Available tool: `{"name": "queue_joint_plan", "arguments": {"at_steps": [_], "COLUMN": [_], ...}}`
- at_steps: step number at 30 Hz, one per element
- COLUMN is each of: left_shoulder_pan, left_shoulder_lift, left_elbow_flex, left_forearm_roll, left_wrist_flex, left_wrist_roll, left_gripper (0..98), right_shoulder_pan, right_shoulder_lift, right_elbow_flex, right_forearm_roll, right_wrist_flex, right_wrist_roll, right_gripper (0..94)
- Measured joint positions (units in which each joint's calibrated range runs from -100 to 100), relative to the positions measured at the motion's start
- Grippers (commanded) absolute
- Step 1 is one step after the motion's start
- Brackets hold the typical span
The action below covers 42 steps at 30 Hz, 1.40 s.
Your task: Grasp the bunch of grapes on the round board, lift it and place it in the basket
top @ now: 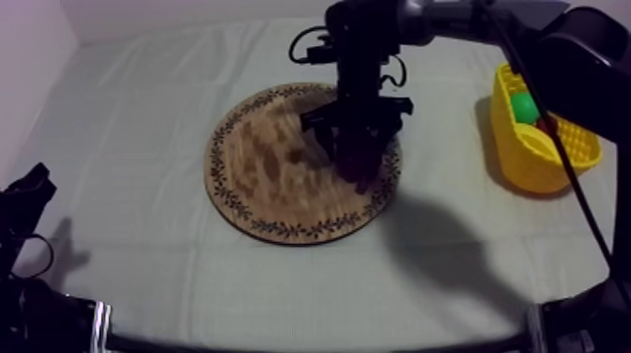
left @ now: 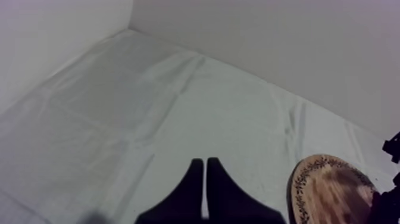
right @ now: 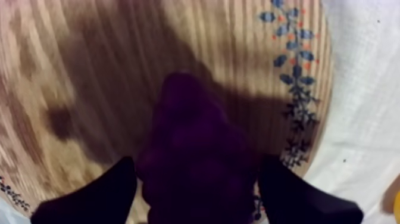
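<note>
Grasp step: right end effector [right: 197, 165] sits low over the wooden board [top: 253, 178], fingers [right: 89, 196] wide, one on each side of the bunch of grapes [right: 196, 137]. The bunch lies on the board near its rim on the basket side, and the fingers look just beside it, not yet clamped. Next move calls for closing on the bunch, lifting clear and carrying it across the worktop [top: 141, 113] to the yellow basket [top: 540, 155]. Left end effector [left: 205, 184] is idle, its fingers together in a narrow wedge.

Dim overhead light, soft dark shadows on wooden board [top: 253, 174] and cloth [top: 441, 235].
</note>
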Motion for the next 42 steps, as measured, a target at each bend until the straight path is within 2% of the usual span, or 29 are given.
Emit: {"name": "queue_joint_plan", "arguments": {"at_steps": [6,11,18,30,42], "left_shoulder_pan": [0.00,0.00,0.00,0.00,0.00], "left_shoulder_lift": [0.00,0.00,0.00,0.00,0.00], "left_elbow_flex": [0.00,0.00,0.00,0.00,0.00], "left_forearm_roll": [0.00,0.00,0.00,0.00,0.00], "left_wrist_flex": [0.00,0.00,0.00,0.00,0.00], "left_wrist_roll": [0.00,0.00,0.00,0.00,0.00], "left_gripper": [0.0,0.0,0.0,0.0,0.0], "right_shoulder_pan": [0.19,0.39,0.47,1.25,3.02], "right_shoulder_lift": [0.29,-0.33,-4.31,-16.61,-29.07], "right_elbow_flex": [-0.48,-0.35,0.27,-0.98,2.58], "right_forearm_roll": [0.00,0.00,0.00,2.23,3.96], "right_wrist_flex": [-0.29,-0.89,0.25,5.30,5.52], "right_wrist_roll": [0.20,0.40,1.23,3.61,5.83], "right_gripper": [39.9,36.0,35.4,35.1,36.1]}}
